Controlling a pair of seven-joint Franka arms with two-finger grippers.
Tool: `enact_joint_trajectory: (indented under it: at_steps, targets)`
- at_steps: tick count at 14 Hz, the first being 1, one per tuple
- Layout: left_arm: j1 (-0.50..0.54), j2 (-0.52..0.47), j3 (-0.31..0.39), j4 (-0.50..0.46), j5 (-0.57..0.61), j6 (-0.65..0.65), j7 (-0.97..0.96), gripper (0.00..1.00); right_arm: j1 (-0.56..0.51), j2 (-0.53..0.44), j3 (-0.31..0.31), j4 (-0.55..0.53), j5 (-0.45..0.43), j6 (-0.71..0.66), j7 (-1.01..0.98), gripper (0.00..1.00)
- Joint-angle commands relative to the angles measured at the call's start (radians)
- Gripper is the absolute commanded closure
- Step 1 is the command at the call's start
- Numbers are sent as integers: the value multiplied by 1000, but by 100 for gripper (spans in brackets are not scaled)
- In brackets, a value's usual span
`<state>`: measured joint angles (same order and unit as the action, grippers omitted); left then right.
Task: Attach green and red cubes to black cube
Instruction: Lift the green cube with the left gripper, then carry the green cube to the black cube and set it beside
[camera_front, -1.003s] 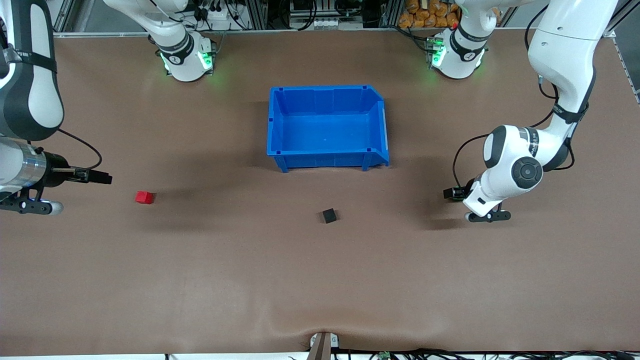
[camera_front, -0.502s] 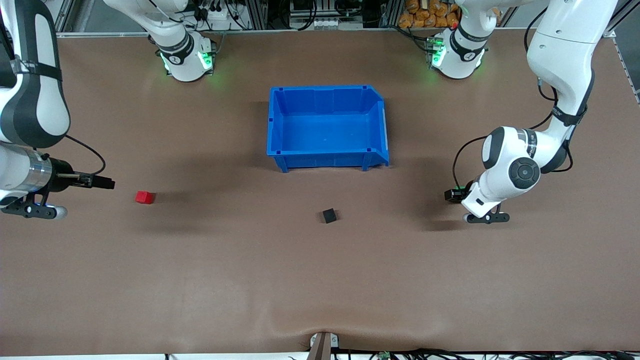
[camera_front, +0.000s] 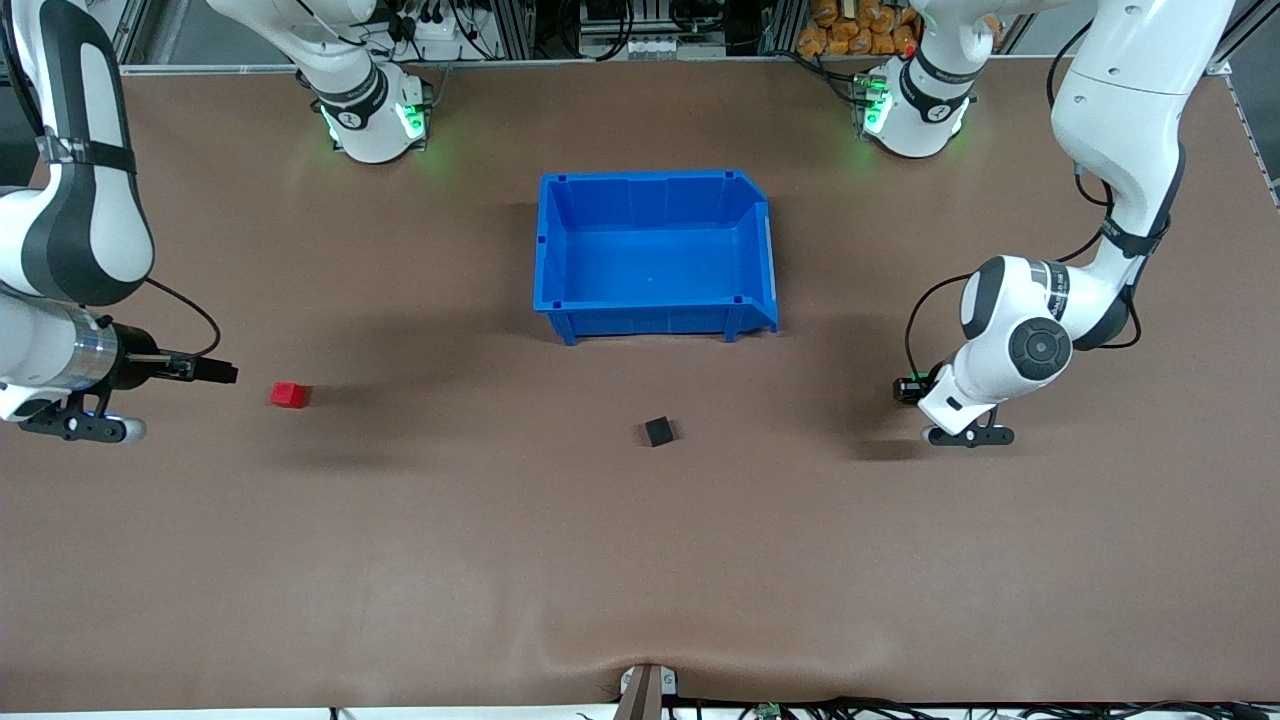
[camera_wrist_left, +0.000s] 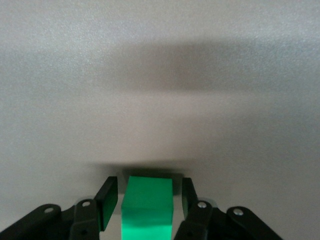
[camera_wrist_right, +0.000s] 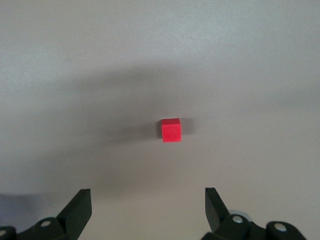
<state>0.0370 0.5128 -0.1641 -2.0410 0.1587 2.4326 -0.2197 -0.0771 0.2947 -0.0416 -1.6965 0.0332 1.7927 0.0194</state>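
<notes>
Left gripper (camera_wrist_left: 145, 202): low at the table toward the left arm's end, fingers either side of the small bright green solid cube (camera_wrist_left: 147, 205). Slim gaps show on both sides in the left wrist view, so no firm pinch can be confirmed; the jaws look partly drawn in.
Right gripper (camera_wrist_right: 145, 210): fingers spread wide, nothing between them, hanging over the brown table (camera_front: 500, 560) toward the right arm's end, just short of the small bright red solid cube (camera_front: 289, 394).
Green cube: on the table between the left fingers; hidden under the left wrist in the front view.
Red cube: on the table, well apart from the black cube, at about the same depth from the front camera.
Small matte black cube (camera_front: 658, 431): alone mid-table, nearer the front camera than the empty blue plastic bin (camera_front: 655, 325).
Step (judged): left grasp forming on green; right lining up on red.
Risk 1: the green cube sits deep toward the finger roots; an uneven close could twist or nudge it.
Risk 2: the red cube appears square to the right finger line, but the pads may still meet edges and spin it.
Risk 3: both arms may later converge on the black cube, which can be knocked aside.
Orientation: cubes have no long axis. Green's faces look square to the left fingers; black lies slightly rotated against the bin's front wall.
</notes>
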Motion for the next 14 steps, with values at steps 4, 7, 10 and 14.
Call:
enact_joint_trajectory:
  at_steps: [4, 7, 10, 14]
  targets:
    - [0, 6, -5, 10, 24, 5, 5, 76, -15, 40, 8, -8, 8, 53, 13, 0]
    - [1, -7, -6, 12, 24, 0, -10, 100, -16, 49, 8, -8, 8, 66, 13, 0]
    - [4, -23, -26, 45, 10, -12, -61, 100, -24, 52, 8, -8, 8, 68, 13, 0]
    - [-2, -19, -50, 139, 4, -85, -177, 100, -24, 87, 8, -8, 13, 108, 13, 0]
